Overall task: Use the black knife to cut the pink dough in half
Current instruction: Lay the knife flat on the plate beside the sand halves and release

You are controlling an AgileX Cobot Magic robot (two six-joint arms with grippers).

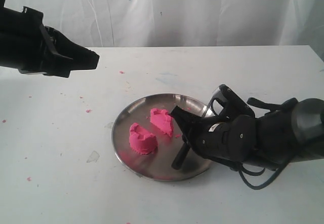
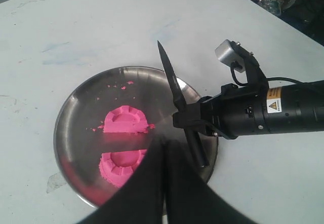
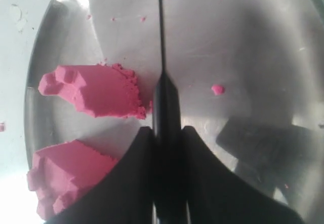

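The pink dough lies in two halves on the round steel plate (image 1: 152, 166): one half (image 1: 142, 140) nearer the front, the other (image 1: 162, 121) behind it, with a gap between. My right gripper (image 1: 183, 127) is shut on the black knife (image 1: 180, 157), just right of the halves over the plate. In the right wrist view the blade (image 3: 162, 41) runs past the dough halves (image 3: 96, 90) (image 3: 63, 176) without touching them. My left gripper (image 1: 94, 59) hangs shut and empty, high at the far left. Its wrist view shows the knife (image 2: 172, 84), both halves (image 2: 125, 121) (image 2: 117, 166) and the plate (image 2: 81, 112).
Small pink crumbs dot the white table (image 1: 88, 111) and the plate (image 3: 217, 89). A white cloth backdrop (image 1: 177, 11) closes the far side. The right arm's body (image 1: 283, 133) lies low over the table right of the plate.
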